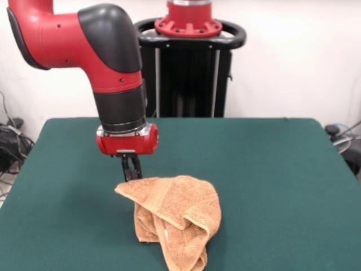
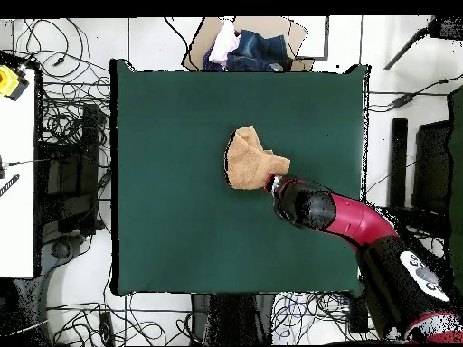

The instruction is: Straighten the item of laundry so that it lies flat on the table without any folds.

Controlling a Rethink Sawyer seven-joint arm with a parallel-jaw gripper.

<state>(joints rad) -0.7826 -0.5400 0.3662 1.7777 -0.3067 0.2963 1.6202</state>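
The orange-tan towel (image 1: 175, 217) is bunched in a crumpled heap on the dark green table (image 1: 271, 169), with folds hanging over one another. In the front view it is near the front edge, a little left of centre. My gripper (image 1: 132, 176) points straight down at the towel's upper left corner, and its thin black fingers are closed on that edge, which is raised a little. In the overhead view the towel (image 2: 246, 155) lies right of the table's (image 2: 172, 217) centre, with the gripper (image 2: 270, 182) at its lower right corner. The band stripes and label show faintly in the front view.
A cardboard box with clothes (image 2: 242, 45) sits beyond the table's top edge in the overhead view. Cables lie on the floor all round. A white bench (image 2: 16, 163) with a yellow object (image 2: 7, 79) stands at the left. The robot's pedestal (image 1: 189, 62) is behind the table.
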